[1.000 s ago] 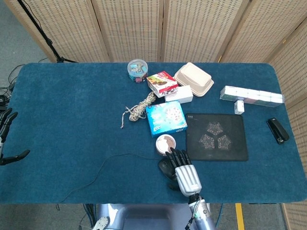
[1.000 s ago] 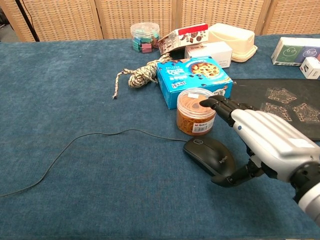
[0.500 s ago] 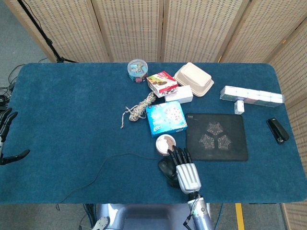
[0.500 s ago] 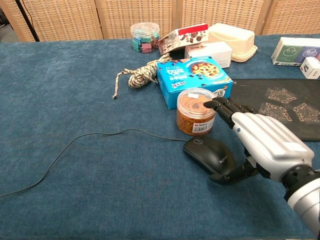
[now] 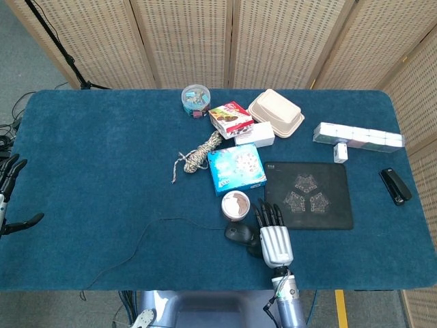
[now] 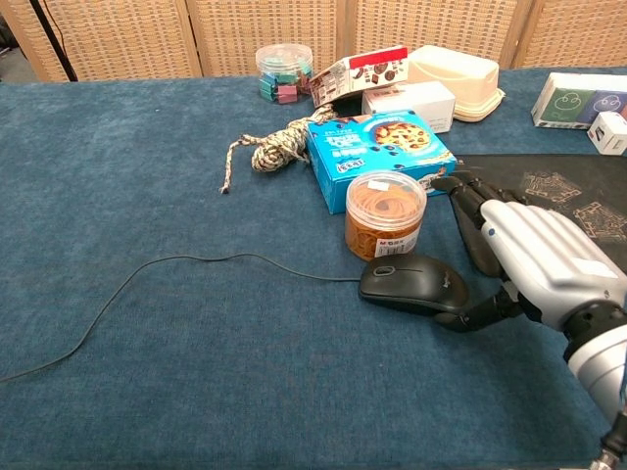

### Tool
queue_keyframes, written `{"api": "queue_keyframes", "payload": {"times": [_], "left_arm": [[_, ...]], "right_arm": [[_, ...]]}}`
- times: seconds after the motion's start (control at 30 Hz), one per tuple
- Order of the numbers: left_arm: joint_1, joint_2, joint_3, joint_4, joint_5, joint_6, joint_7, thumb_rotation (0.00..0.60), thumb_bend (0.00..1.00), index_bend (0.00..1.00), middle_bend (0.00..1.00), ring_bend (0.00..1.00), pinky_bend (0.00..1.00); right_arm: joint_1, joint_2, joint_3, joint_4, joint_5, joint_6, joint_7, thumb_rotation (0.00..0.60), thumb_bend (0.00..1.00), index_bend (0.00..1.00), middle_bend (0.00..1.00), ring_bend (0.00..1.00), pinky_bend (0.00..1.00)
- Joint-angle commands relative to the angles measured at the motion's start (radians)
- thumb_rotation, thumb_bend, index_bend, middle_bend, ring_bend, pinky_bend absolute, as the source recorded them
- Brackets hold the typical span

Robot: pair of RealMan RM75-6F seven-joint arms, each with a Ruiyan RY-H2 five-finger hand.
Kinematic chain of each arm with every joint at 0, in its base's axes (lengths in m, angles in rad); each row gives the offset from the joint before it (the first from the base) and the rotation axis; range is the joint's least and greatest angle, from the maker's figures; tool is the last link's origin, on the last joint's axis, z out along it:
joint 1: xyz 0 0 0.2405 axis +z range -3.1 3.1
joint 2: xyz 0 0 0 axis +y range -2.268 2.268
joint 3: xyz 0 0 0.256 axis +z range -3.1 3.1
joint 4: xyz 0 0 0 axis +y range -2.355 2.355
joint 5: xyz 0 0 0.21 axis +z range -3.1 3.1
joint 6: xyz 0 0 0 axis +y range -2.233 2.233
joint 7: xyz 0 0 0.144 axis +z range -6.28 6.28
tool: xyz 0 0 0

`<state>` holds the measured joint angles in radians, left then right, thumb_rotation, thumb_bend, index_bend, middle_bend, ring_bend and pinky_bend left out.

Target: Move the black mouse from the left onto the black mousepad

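The black mouse (image 5: 239,234) (image 6: 411,284) lies on the blue cloth near the table's front edge, left of the black mousepad (image 5: 308,195) (image 6: 558,191). Its thin cable (image 6: 196,259) trails off to the left. My right hand (image 5: 275,236) (image 6: 534,259) lies just right of the mouse with its fingers stretched forward. Its thumb touches the mouse's right end, and nothing is gripped. At the far left table edge, my left hand (image 5: 7,181) hangs with its fingers apart and holds nothing.
A clear jar of orange rubber bands (image 5: 235,205) (image 6: 385,215) stands just behind the mouse. Behind it lie a blue cookie box (image 5: 236,169) (image 6: 377,147) and a coil of rope (image 5: 198,154). A stapler (image 5: 395,186) and white boxes (image 5: 358,137) sit at the right.
My right hand has slid right, off the top of the mouse. The mouse has turned to lie crosswise and shifted slightly toward the jar. The left hand has not moved.
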<state>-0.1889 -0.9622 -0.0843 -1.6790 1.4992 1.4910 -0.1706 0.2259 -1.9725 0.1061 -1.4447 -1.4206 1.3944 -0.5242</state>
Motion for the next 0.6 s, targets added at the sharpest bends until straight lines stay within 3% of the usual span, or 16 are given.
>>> {"api": "queue_keyframes", "payload": {"times": [0.03, 0.33, 0.6], "left_arm": [[0.000, 0.000, -0.001, -0.001, 0.000, -0.002, 0.003, 0.600, 0.11, 0.00, 0.00, 0.00, 0.00], [0.002, 0.001, -0.005, -0.003, -0.004, -0.008, 0.005, 0.600, 0.11, 0.00, 0.00, 0.00, 0.00], [0.004, 0.004, -0.007, -0.001, 0.000, -0.009, -0.004, 0.600, 0.11, 0.00, 0.00, 0.00, 0.00]], "right_arm": [[0.006, 0.014, 0.010, -0.024, 0.025, -0.022, -0.009, 0.600, 0.00, 0.00, 0.00, 0.00, 0.00], [0.013, 0.075, 0.046, -0.204, 0.164, -0.103, -0.009, 0.600, 0.00, 0.00, 0.02, 0.00, 0.00], [0.001, 0.106, 0.009, -0.197, 0.052, -0.026, 0.056, 0.600, 0.00, 0.00, 0.03, 0.02, 0.00]]}}
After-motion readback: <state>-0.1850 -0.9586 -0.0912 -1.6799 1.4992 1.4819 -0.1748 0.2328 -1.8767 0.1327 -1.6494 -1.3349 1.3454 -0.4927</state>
